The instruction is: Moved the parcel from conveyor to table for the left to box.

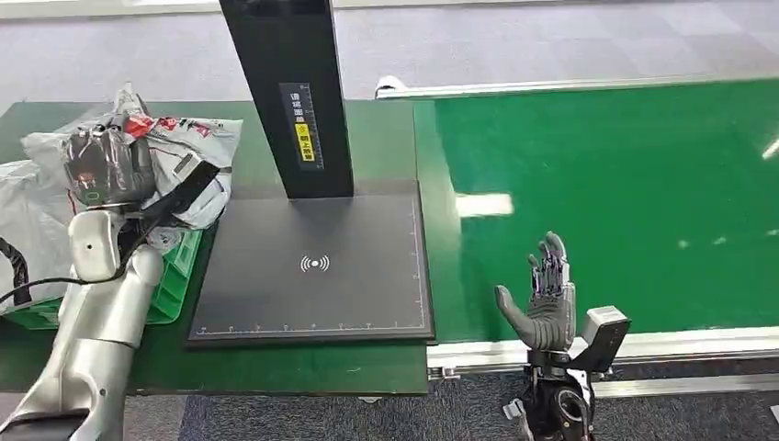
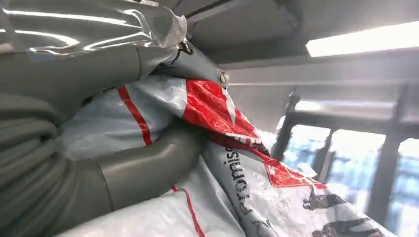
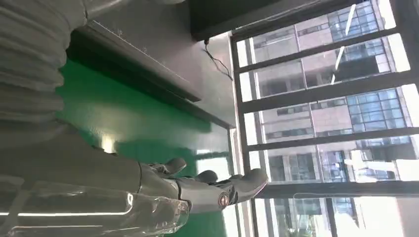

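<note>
Gripping the soft, crinkly parcel at upper left, left hand bunches slippery plastic; right hand hovers spread, empty.

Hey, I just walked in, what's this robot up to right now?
It is sorting parcels. The left hand grips a white and red plastic parcel above the green crate at the table's left end, where other bags lie. The right hand is open and holds nothing, raised at the near edge of the green conveyor. The black scanner pad between them is bare.
</note>
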Controlling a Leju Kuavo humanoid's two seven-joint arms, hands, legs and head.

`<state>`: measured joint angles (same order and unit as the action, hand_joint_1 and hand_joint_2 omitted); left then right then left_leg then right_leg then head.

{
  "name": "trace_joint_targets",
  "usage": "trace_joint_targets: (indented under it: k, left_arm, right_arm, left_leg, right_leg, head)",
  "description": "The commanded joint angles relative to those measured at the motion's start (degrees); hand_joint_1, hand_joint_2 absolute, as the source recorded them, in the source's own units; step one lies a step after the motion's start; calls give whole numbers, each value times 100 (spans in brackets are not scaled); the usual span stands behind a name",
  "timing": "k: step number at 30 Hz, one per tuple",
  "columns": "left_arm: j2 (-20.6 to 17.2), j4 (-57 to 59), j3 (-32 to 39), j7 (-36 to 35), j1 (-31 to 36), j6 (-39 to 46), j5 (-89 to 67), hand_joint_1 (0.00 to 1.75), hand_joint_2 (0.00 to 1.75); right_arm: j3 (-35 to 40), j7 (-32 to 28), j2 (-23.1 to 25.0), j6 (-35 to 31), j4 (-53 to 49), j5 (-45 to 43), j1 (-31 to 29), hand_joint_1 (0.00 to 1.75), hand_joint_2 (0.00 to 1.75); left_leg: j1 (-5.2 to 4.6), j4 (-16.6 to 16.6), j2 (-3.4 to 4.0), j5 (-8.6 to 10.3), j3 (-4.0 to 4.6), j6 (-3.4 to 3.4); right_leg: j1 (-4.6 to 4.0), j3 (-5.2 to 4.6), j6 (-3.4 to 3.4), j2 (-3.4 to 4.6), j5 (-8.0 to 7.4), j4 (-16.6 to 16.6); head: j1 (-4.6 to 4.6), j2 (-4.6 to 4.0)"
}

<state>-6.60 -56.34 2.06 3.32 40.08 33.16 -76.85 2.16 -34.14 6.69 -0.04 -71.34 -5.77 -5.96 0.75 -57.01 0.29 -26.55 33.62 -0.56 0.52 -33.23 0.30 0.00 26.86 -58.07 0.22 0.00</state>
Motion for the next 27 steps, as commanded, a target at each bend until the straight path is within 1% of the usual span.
trace_joint_targets:
  k: [1, 5, 6, 7, 9, 12, 14, 15, 16, 17, 19, 21, 22, 23, 24, 25, 27]
  left_arm:
    - [-57, 1427, 498, -398, 624, 505, -146, 175, 175]
    - [-114, 1406, 559, -465, 592, 599, -178, 175, 175]
    - [-256, 1452, 779, -557, 602, 643, -311, 175, 175]
    - [-310, 1439, 968, -731, 587, 684, -500, 175, 175]
    - [-373, 1361, 1117, -717, 550, 684, -512, 175, 175]
    - [-452, 1327, 1327, -738, 467, 684, -705, 175, 175]
    - [-483, 1477, 1398, -738, 502, 684, -727, 175, 175]
    - [-585, 757, 1363, -773, 107, 100, -541, 175, 175]
    - [-544, 1919, 1339, -788, 604, 684, -719, 175, 175]
    - [-544, 1919, 1339, -788, 604, 684, -719, 175, 175]
    - [-516, 2438, 1364, -758, 813, 494, -730, 175, 175]
    - [-506, 2776, 1367, -754, 960, 533, -747, 175, 175]
    - [-429, 3102, 1582, -588, 1140, -215, -410, 162, 175]
    - [-407, 3247, 1635, -542, 1212, -622, -297, 87, 175]
    - [-408, 3313, 1677, -629, 1238, -825, -252, 30, 175]
    - [-425, 3379, 1708, -670, 1239, -950, -213, 10, 175]
    - [-453, 3384, 1724, -625, 1199, -925, -184, 10, 175]
  right_arm:
    - [-185, 65, 64, 50, -109, 80, 105, 0, 175]
    - [-178, 79, 79, 59, -122, 102, 98, 0, 175]
    - [-101, 144, 49, 103, -52, 220, 4, 0, 175]
    - [-92, 173, 45, 123, 7, 277, -36, 0, 175]
    - [-86, 175, 47, 130, 39, 289, -59, 0, 175]
    - [-75, 175, 46, 142, 80, 298, -82, 0, 175]
    - [-75, 175, 45, 142, 96, 298, -95, 0, 175]
    - [-65, 141, 39, 148, 131, 310, -74, 0, 175]
    - [-73, 145, 32, 145, 138, 318, -130, 0, 175]
    - [-73, 145, 32, 145, 138, 318, -130, 0, 175]
    - [-84, 144, 20, 147, 161, 323, -155, 0, 175]
    - [-95, 147, 17, 154, 166, 322, -159, 0, 175]
    - [-105, 148, -15, 172, 177, 330, -160, 0, 175]
    - [-109, 147, -46, 205, 187, 339, -157, 0, 175]
    - [-109, 144, -77, 250, 213, 350, -167, 0, 175]
    - [-109, 141, -81, 278, 233, 356, -181, 0, 175]
    - [-112, 141, -69, 279, 248, 356, -195, 0, 175]
  left_leg:
    - [1, 1, -5, 0, -5, 1]
    - [1, 1, -2, -1, -3, 1]
    - [1, 2, 7, -3, -6, 0]
    - [4, 7, 9, -1, -11, 0]
    - [3, 1, 5, -1, -3, 1]
    - [4, 4, 20, -3, -8, 3]
    - [3, 4, 16, -3, -6, 2]
    - [3, 7, 15, -2, -10, 3]
    - [3, 5, 8, -2, -6, 2]
    - [2, 2, 7, -2, -5, 1]
    - [3, 5, 7, -1, -7, 1]
    - [3, 4, -2, 1, -7, 2]
    - [4, 9, -4, 4, -9, 3]
    - [4, 6, -6, 3, -8, 3]
    - [4, 10, -16, 7, -9, 4]
    - [4, 4, -8, 2, -7, 3]
    - [2, 11, -5, 4, -13, 3]
  right_leg:
    - [-2, 7, -2, -4, 2, 2]
    - [-1, 3, -2, -2, 1, 1]
    - [-2, 3, -3, 7, 1, 1]
    - [-5, 7, -6, 7, -1, 6]
    - [-3, -2, -3, 4, 0, 0]
    - [-4, 2, -2, 19, -3, 4]
    - [-4, 2, -2, 13, -1, 2]
    - [-4, 6, -2, 13, -2, 6]
    - [-4, 4, -2, 7, 0, 3]
    - [-2, 2, -2, 6, 1, 0]
    - [-3, 4, -2, 6, 0, 3]
    - [-4, 7, -3, -2, 0, 3]
    - [-5, 9, -4, -5, -3, 8]
    - [-5, 9, -4, -6, -2, 6]
    - [-5, 14, -3, -15, -3, 11]
    - [-4, 8, -2, -8, 0, 4]
    - [-3, 14, -2, -4, -3, 10]
  head:
    - [0, 0]
    - [0, -2]
    - [0, -2]
    - [-2, -2]
    - [0, -2]
    - [0, -2]
    - [-2, -2]
    - [0, -2]
    - [0, 0]
    - [0, 0]
    - [0, -2]
    - [0, 0]
    - [0, -2]
    - [0, -2]
    - [0, 0]
    - [-2, 0]
    - [-2, -2]
